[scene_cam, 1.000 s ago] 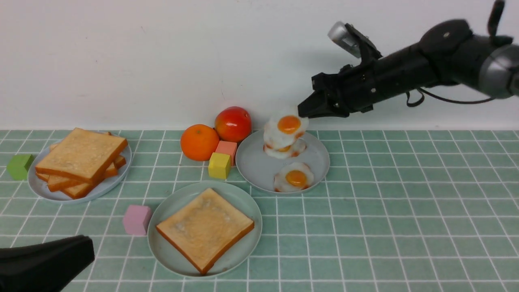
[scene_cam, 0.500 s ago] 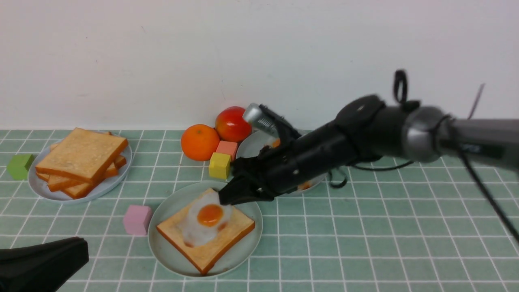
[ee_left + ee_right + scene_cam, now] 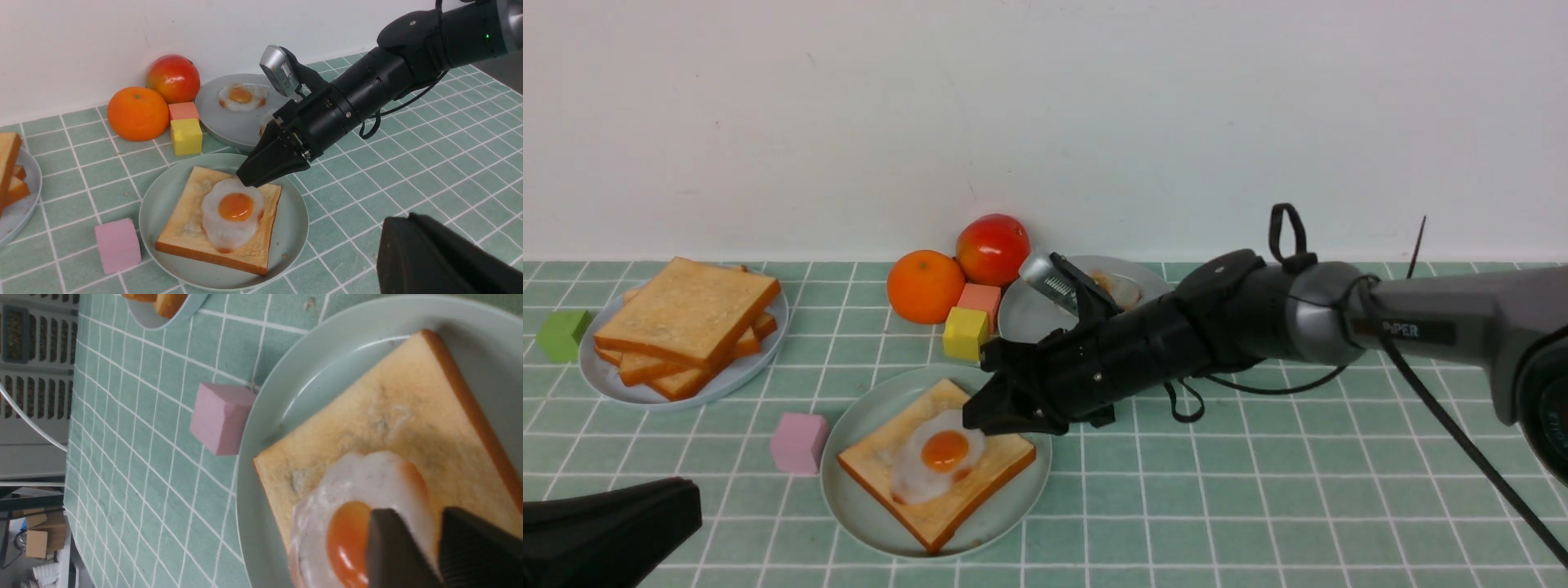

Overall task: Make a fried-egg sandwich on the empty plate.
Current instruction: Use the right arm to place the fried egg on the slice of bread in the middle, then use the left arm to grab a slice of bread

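**mk_77:** Quick one: where is the fried egg [image 3: 934,464] sat, and how much edge is left around it?

**benchrat:** It's laid flat on the toast slice [image 3: 931,518], which is sat on the mint plate [image 3: 862,429]. A margin of toast is left showing round most of the egg. The slice is turned corner-on, so its corners are pointed at 12, 3, 6 and 9 o'clock, close to the plate rim.

**mk_77:** And the grippers?

**benchrat:** The right gripper [image 3: 974,422] is angled in low from 2 o'clock, with its arm stretched across the grey plate [image 3: 1029,331]. Its tips are set at the egg's 1 o'clock edge. A thin slit is seen between the fingers [image 3: 392,551] in the right wrist view, but whether the egg's rim is nipped or let go can't be told. The left gripper [image 3: 682,514] is pressed together and parked well off at 8 o'clock.

**mk_77:** Room to move?

**benchrat:** It's tight at 9, where the pink cube [image 3: 799,443] is tucked just beside the rim. At 12 the yellow cube [image 3: 965,333] is found near the rim, backed by the salmon cube [image 3: 978,298], the orange [image 3: 925,286] and the red fruit [image 3: 992,249]. Bare tiles [image 3: 1258,490] are seen from 3 round to 5. The toast stack [image 3: 686,314] is piled on its own plate out at 10, well apart.
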